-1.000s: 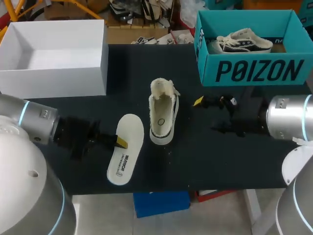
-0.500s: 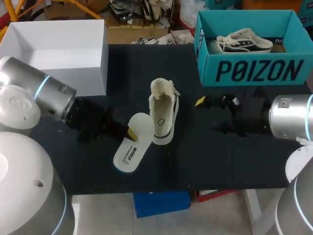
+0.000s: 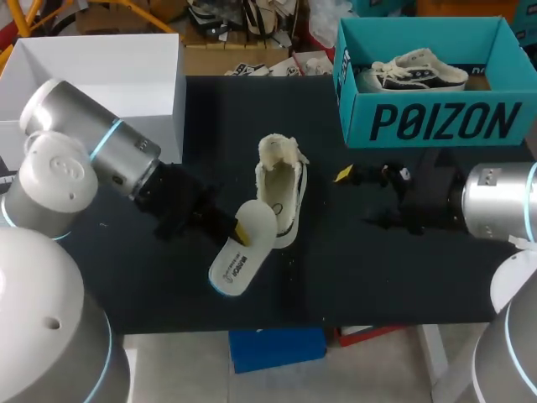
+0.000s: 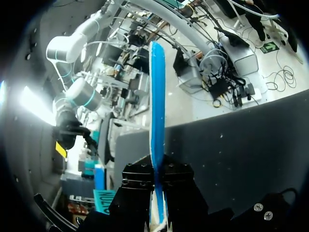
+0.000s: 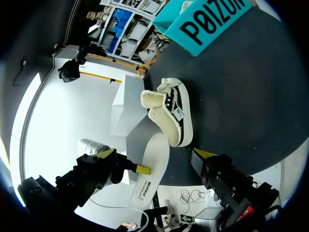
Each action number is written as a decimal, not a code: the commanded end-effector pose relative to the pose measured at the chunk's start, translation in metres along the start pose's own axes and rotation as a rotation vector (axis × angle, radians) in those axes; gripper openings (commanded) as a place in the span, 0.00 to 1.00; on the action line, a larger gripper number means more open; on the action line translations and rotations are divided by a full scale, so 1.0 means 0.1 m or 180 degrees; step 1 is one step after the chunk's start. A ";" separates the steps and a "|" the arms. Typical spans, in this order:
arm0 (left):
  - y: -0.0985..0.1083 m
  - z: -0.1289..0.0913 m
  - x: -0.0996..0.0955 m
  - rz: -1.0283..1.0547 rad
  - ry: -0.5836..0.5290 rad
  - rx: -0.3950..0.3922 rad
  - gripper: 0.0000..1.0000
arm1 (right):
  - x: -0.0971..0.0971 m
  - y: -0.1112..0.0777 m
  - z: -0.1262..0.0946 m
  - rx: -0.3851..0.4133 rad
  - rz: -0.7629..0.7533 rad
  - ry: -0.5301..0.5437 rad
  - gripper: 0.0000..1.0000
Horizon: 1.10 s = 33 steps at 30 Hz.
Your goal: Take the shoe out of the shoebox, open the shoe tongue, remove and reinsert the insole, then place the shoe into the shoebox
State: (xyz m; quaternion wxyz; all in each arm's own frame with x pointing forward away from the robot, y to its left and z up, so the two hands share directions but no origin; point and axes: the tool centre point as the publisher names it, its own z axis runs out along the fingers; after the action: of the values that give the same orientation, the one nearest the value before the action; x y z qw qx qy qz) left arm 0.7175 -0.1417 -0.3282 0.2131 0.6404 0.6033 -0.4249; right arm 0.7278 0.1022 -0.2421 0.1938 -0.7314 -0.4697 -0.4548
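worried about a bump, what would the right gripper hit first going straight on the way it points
Probably the side of the shoe; the open right gripper points straight at it, though its height is unclear.

You see the cream shoe [image 3: 279, 201] standing upright in the middle of the tabletop [image 3: 361, 269], tongue pulled open, and the white, blue-backed insole [image 3: 243, 249] tilted at its heel, pinched in the left tool [image 3: 238, 234].

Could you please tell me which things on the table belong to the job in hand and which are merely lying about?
Job: shoe; insole, held in the left gripper; white shoebox, empty, probably its box.
Lying about, likely: teal shoebox; the other shoe inside it.
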 end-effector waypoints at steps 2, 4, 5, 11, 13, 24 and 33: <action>0.15 0.13 0.02 -0.0013 0.0057 0.0018 0.00 | 0.00 0.00 0.00 0.0002 0.0000 -0.0001 1.00; 0.20 0.16 0.02 -0.0018 0.0067 0.0029 0.00 | 0.00 0.00 0.00 0.0002 0.0000 -0.0001 1.00; 0.22 0.17 0.02 -0.0021 0.0074 0.0033 0.00 | 0.00 0.00 0.00 0.0002 0.0000 -0.0001 1.00; 0.38 0.24 -0.01 -0.0006 0.0114 0.0036 0.00 | 0.00 0.00 0.00 0.0002 0.0000 -0.0001 1.00; 0.44 0.25 -0.02 0.0005 0.0136 0.0028 0.00 | 0.00 0.00 0.00 0.0002 0.0000 -0.0001 1.00; 0.76 0.30 -0.04 -0.0013 0.0189 -0.0025 0.00 | 0.00 0.00 0.00 0.0002 0.0000 -0.0001 1.00; 1.01 0.33 -0.09 -0.0026 0.0230 -0.0089 0.00 | 0.00 0.00 0.00 0.0002 0.0000 -0.0001 1.00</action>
State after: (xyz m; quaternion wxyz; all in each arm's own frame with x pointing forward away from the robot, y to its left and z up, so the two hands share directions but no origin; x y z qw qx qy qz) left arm 0.7980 -0.1828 -0.3605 0.2048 0.6469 0.6194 -0.3948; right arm 0.7278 0.1021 -0.2420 0.1938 -0.7314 -0.4697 -0.4548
